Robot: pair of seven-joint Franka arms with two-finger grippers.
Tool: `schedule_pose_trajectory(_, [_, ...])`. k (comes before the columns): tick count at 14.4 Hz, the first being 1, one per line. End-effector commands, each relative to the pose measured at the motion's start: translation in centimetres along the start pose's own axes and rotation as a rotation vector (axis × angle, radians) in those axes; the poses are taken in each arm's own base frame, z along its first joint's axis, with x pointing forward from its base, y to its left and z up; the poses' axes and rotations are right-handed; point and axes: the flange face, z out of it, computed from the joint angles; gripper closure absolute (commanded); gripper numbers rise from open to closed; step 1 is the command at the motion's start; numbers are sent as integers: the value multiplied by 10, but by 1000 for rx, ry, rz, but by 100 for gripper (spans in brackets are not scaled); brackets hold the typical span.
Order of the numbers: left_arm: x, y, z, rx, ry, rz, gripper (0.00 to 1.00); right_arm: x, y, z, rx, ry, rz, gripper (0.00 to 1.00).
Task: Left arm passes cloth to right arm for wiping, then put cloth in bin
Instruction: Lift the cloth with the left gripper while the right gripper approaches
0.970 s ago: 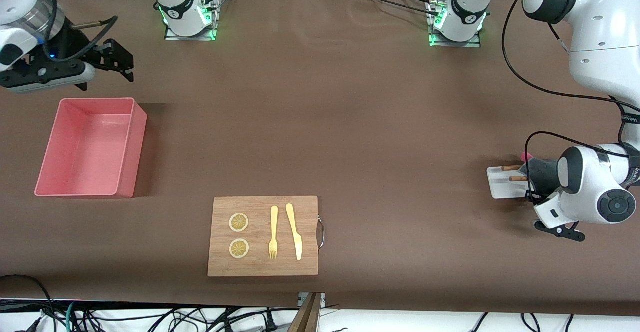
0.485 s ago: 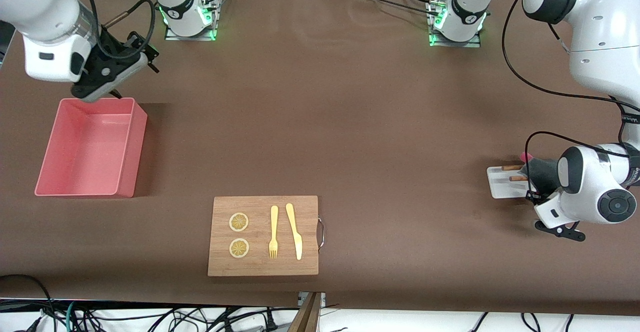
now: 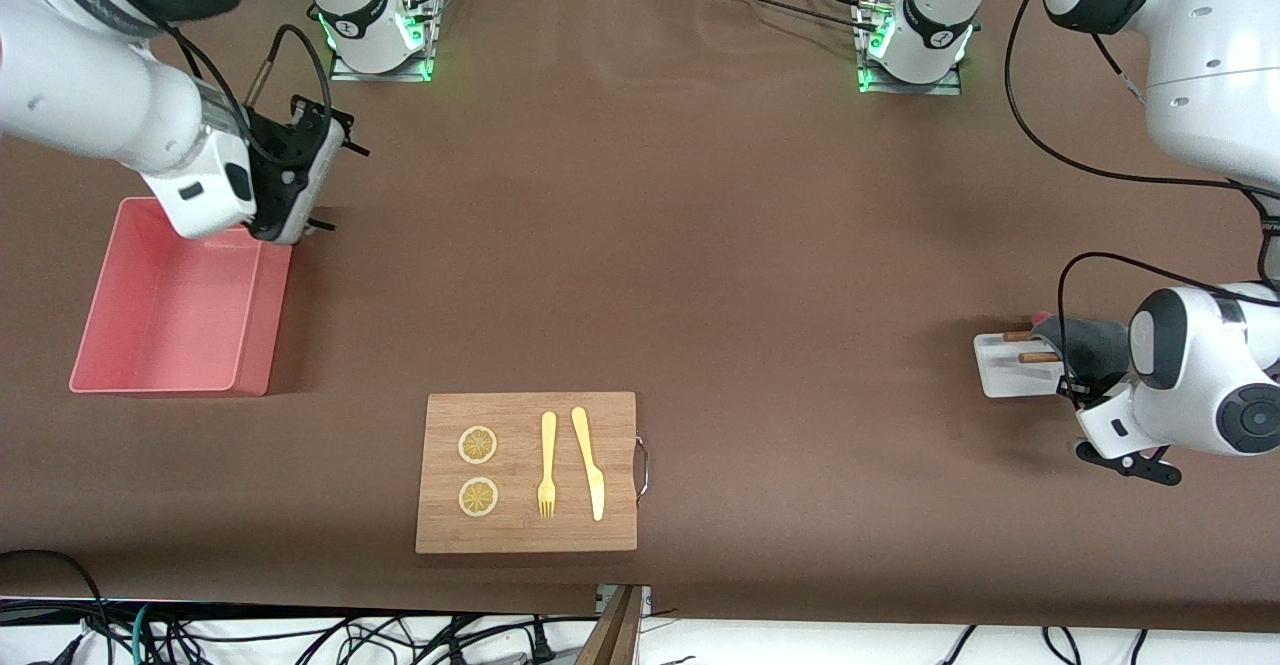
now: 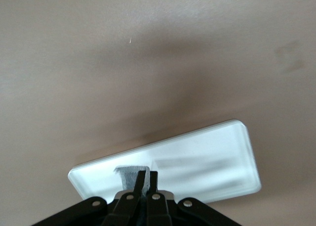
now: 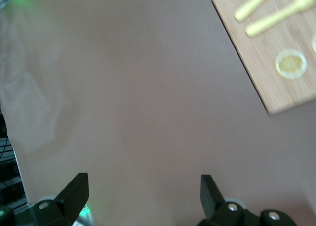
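My left arm (image 3: 1190, 35) comes down from its base at the top edge of the desk (image 3: 700, 245) and folds low at the desk's edge on its own end, the wrist bent over the small white tray (image 3: 1005, 365). My left end effector (image 4: 144, 182) is pinched tight on the cloth (image 3: 1085, 345), whose dark grey face shows bunched over the tray, with only a sliver of pink at its upper edge. In the left wrist view a grey fold of cloth sits clamped between the closed fingers (image 4: 142, 184) right above the tray's surface. Two small brown sticks (image 3: 1030, 347) lie on the tray beside the cloth.

My right arm (image 3: 110, 115) reaches across the other end of the desk, its wrist turned sideways. My right end effector (image 5: 143, 191) stands wide with nothing in it, over the corner of the bin (image 3: 105, 345) closest to the bases. I see nothing in the part of the pink bin that shows.

Near the desk's front edge lies a wooden cutting board (image 3: 527, 535) carrying two lemon slices (image 3: 478, 445), a yellow fork (image 3: 547, 463) and a yellow knife (image 3: 590, 463).
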Motion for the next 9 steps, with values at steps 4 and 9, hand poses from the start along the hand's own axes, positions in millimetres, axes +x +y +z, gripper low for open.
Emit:
schedule_pose_trajectory(4, [-47, 49, -171, 89, 67, 48, 100, 12, 36, 43, 87, 210, -261, 0])
schedule_pose_trajectory(9, [-95, 146, -255, -19, 40, 146, 100, 4, 60, 113, 169, 477, -366, 0])
